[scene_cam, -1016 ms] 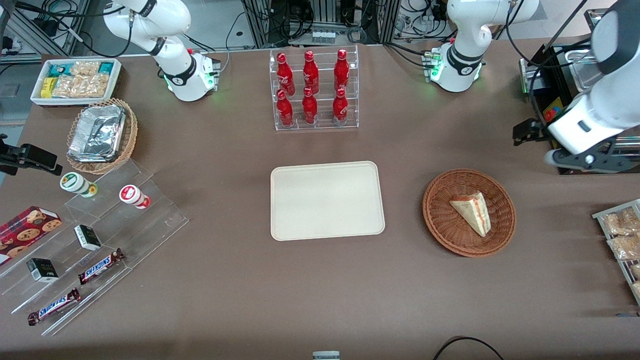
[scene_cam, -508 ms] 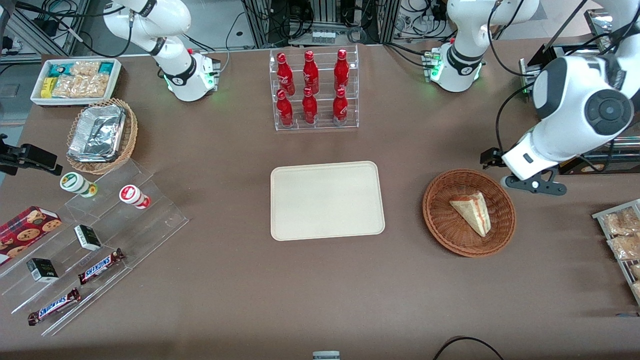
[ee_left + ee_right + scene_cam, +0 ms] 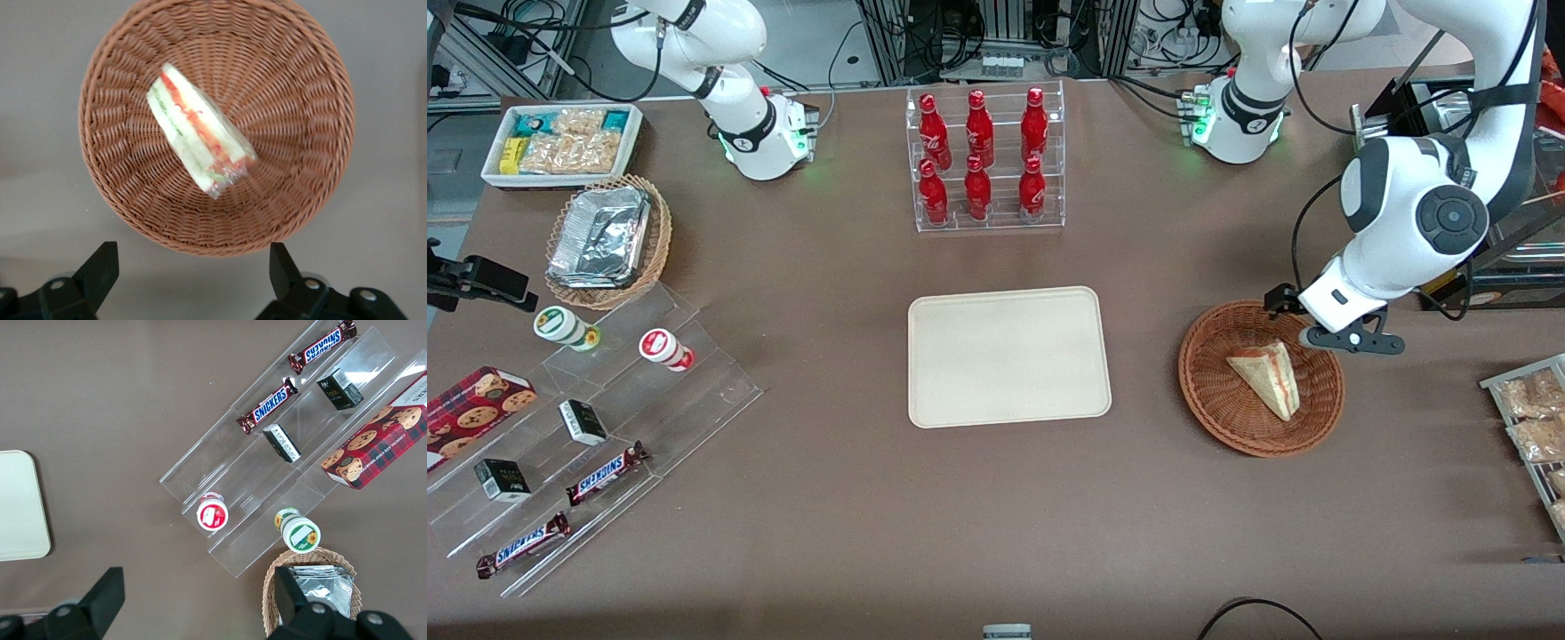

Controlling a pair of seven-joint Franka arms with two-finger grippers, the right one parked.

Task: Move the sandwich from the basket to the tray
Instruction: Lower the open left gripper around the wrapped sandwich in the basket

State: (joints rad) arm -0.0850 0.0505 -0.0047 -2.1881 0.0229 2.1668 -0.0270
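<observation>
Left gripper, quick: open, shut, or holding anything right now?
Left gripper: open, holding nothing, hovering above the basket rim; the sandwich lies untouched in the basket.

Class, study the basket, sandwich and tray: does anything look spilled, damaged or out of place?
Nothing stands out. The sandwich lies whole in the basket, the tray sits flat on the table, and the open pincer hovers above the basket's rim, touching nothing.

You see only the tips of the gripper (image 3: 190, 267) fingers (image 3: 100, 263) at the frame edge, while the basket (image 3: 1227, 409) is in clear view.
</observation>
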